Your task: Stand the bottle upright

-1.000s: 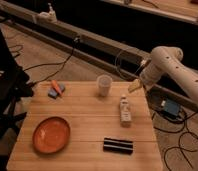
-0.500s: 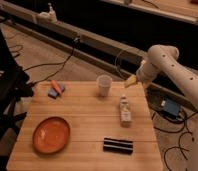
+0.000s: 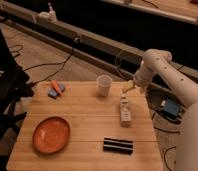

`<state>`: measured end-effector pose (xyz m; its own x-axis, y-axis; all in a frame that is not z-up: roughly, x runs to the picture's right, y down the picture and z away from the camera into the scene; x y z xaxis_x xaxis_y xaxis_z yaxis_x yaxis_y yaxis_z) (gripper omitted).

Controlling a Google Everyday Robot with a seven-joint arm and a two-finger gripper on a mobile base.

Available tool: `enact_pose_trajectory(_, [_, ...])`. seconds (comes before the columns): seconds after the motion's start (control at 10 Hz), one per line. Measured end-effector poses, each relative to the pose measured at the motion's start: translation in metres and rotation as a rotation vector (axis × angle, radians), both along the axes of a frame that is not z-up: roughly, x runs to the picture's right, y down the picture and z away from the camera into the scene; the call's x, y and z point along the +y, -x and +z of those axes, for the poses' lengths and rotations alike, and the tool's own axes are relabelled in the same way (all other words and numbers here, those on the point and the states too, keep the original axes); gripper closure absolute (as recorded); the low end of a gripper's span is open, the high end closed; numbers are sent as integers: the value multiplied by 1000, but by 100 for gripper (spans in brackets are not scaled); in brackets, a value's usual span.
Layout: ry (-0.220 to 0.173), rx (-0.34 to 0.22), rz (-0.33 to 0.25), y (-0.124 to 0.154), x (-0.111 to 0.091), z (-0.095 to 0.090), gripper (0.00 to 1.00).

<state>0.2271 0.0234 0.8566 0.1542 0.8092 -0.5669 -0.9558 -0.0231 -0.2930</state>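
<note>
The bottle [image 3: 125, 112] is a small off-white one on the wooden table [image 3: 87, 117], right of centre. Its narrow cap points toward the gripper, and it lies on its side. My gripper [image 3: 126, 90] hangs just above and behind the cap at the end of the white arm [image 3: 157, 62], which reaches in from the right. The gripper is open, with nothing between its fingers. It does not appear to be touching the bottle.
A translucent cup [image 3: 104, 85] stands just left of the gripper. An orange plate [image 3: 51, 134] lies at the front left and a flat black bar [image 3: 117, 145] at the front. A blue and orange item [image 3: 56, 89] sits at the back left. Cables cover the floor behind.
The arm's elbow has swung a little to the left. The gripper stays close above the bottle's cap, and the bottle has not moved.
</note>
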Motion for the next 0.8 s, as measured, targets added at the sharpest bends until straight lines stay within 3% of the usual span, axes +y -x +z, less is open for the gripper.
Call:
enact_pose_trajectory(0.4, [16, -4, 14, 11, 3, 32, 26])
enact_pose_trajectory(0.8, [-10, 10, 39, 18, 7, 66, 26])
